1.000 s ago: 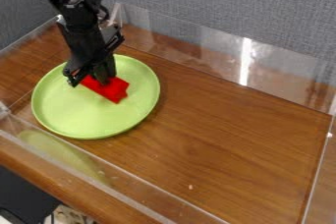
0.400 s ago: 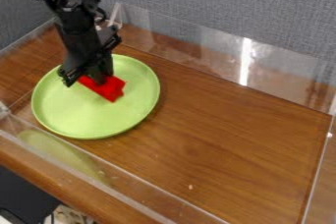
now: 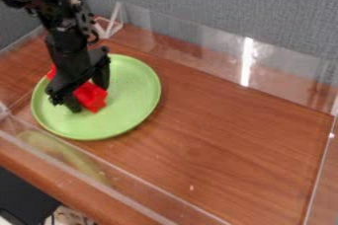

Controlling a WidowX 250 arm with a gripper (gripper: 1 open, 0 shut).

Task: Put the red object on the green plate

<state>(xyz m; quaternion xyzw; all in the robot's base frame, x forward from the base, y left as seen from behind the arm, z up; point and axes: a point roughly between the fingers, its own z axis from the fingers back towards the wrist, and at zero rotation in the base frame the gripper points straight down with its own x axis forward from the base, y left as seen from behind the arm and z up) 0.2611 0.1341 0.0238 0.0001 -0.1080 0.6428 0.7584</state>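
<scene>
The red object lies on the green plate, left of the plate's middle. My gripper points down over it and is open, one black finger on either side of the block. The arm comes down from the upper left and hides the block's middle and part of the plate's left side. Whether the fingers touch the block I cannot tell.
The plate sits at the left of a brown wooden tabletop. Clear plastic walls ring the table on all sides. A corner of the walls shows at the back left behind the arm.
My gripper carried the red object leftward and down over the plate, then opened from shut. The block now rests on the plate between the spread fingers.
</scene>
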